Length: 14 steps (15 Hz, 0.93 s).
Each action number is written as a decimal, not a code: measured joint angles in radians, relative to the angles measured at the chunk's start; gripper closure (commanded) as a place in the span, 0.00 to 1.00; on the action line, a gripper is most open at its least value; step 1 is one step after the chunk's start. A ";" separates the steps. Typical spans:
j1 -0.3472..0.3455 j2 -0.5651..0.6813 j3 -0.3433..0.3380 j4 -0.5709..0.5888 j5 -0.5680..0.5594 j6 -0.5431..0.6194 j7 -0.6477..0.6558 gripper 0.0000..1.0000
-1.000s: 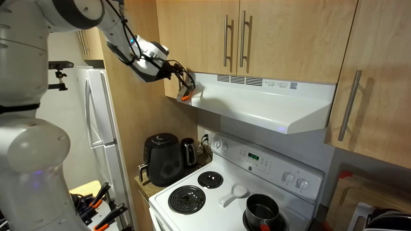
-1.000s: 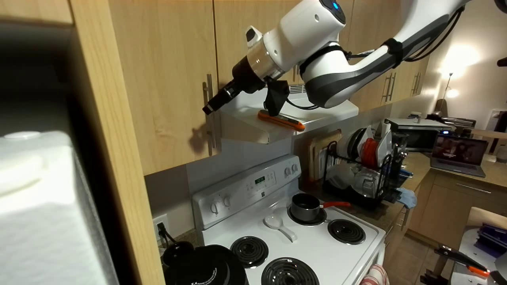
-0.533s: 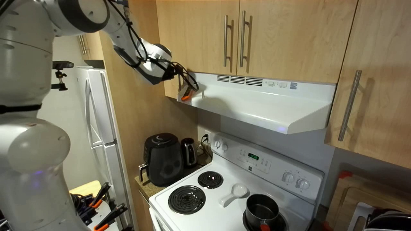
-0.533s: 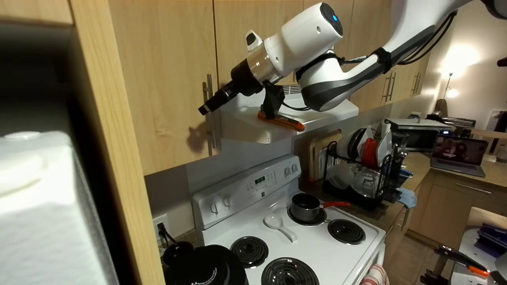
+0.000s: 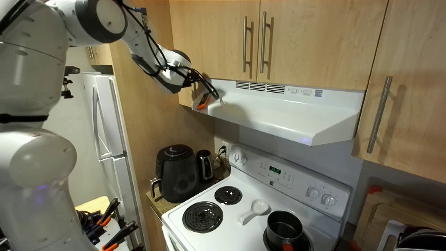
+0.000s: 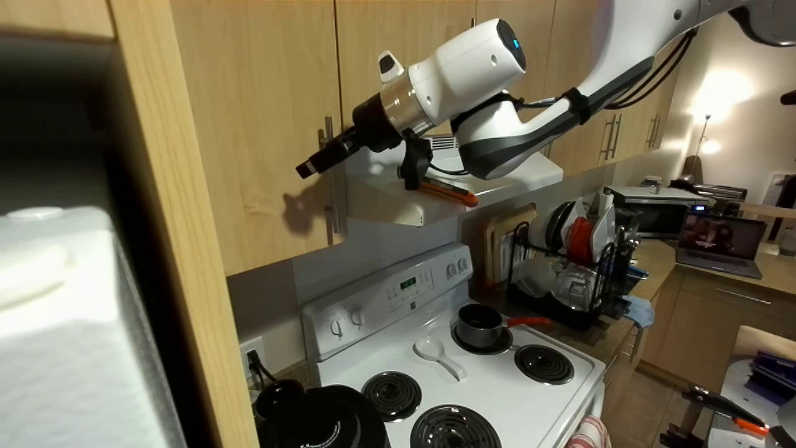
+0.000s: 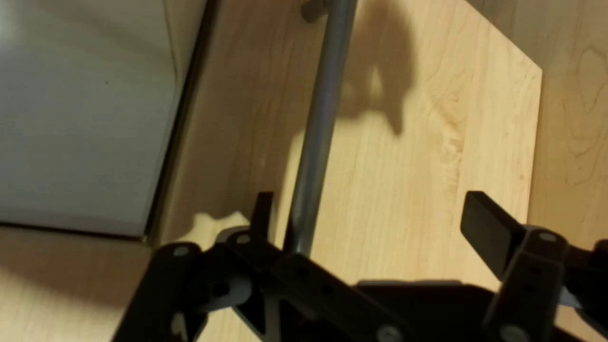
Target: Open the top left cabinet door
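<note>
The top left cabinet door [image 6: 261,124] is a tall, flat blond-wood panel left of the range hood. It looks shut. Its steel bar handle [image 6: 336,208] stands near its right edge; in the wrist view the handle [image 7: 323,114] runs up the middle of the picture. My gripper [image 6: 305,169] is in front of this door at handle height, with its shadow on the panel. In the wrist view the gripper [image 7: 370,194] is open, fingers wide apart. The handle shows between the fingers, close to the left one, whose link hides its lower part. I cannot tell whether they touch.
The white range hood [image 5: 271,108] juts out beside the door, with an orange-and-black tool [image 6: 451,191] on it. A wood side panel [image 7: 574,142] borders the door. Below are the stove with a pot [image 5: 284,226], a white spoon rest [image 5: 256,209] and a black air fryer [image 5: 177,174].
The arm has moved toward the cabinet door. In an exterior view the gripper has shifted left past the handle, its shadow moving left too. The door has not moved.
</note>
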 measured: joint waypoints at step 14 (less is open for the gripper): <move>0.058 0.019 0.002 0.036 0.000 -0.153 0.000 0.00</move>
